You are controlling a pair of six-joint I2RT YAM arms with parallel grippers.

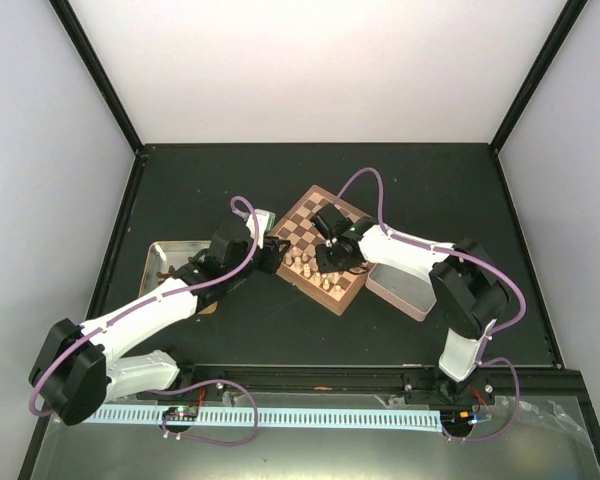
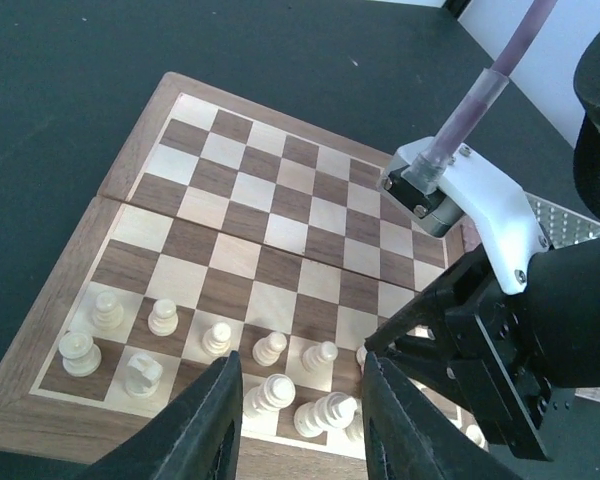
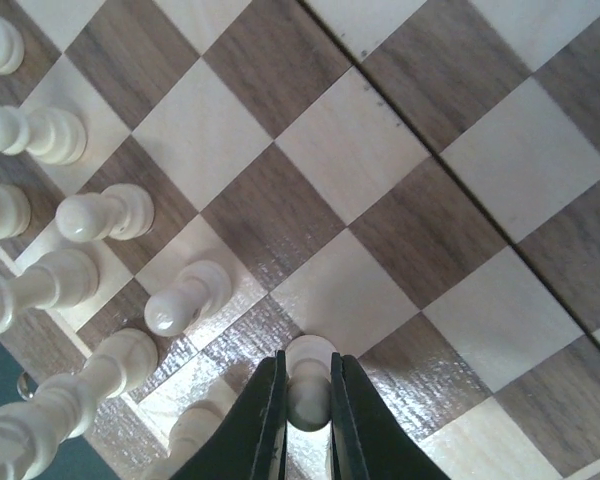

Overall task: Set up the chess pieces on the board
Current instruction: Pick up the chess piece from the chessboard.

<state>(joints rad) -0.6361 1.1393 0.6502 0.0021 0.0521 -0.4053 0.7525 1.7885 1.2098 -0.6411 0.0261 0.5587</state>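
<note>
**Right claw.** In the right wrist view, the right claw sits at the bottom centre of the frame. Its fingers are closed to a narrow gap and clamp one pale pawn by its upper part. The pawn's round foot shows just above the fingertips, over a dark square of the board. The views do not show whether the foot is fully seated.

**Hazard 1: tipping on release.** The grip is high on a small turned piece. If the foot is not flat on the square, or one finger drags as the claw opens, the pawn is likely to fall over.

**Hazard 2: contact with neighbours.** Other pale pieces stand in rows at the left and lower left of the frame, and the nearest is just beside the held pawn. A wide opening or a sideways retreat could knock them down.

**Hazard 3: arm collision.** In the left wrist view, the left claw hangs at the bottom centre with its fingers spread wide, holding nothing. It is above the filled rows. The right claw's black body is at the lower right, near it. If both claws move over this edge together, they could strike each other or sweep the rows.
</note>
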